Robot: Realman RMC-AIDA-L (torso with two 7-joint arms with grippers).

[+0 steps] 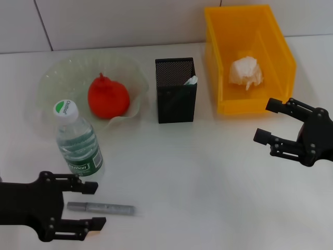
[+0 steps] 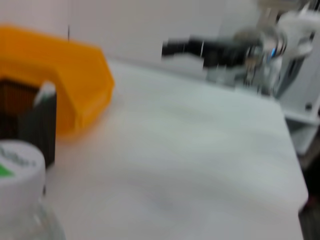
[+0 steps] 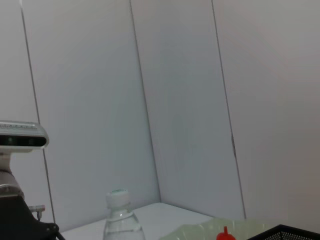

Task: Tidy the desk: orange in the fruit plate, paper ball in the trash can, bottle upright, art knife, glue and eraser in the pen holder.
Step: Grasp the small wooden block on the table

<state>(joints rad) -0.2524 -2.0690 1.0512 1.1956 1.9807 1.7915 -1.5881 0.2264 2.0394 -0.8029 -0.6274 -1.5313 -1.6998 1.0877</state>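
White desk's got lots of bare room mid-right, left gripper (image 1: 92, 204) spread wide around the grey art knife (image 1: 101, 208), right gripper (image 1: 269, 121) gaping near the trash can (image 1: 250, 58).

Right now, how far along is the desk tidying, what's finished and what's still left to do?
Done: the orange sits in the fruit plate, the paper ball is in the trash can, and the bottle stands upright. Something pale pokes out of the pen holder. In hand: nothing; the left gripper is open beside a grey pen-like tool lying on the desk, the right gripper open and empty. Left: that tool.
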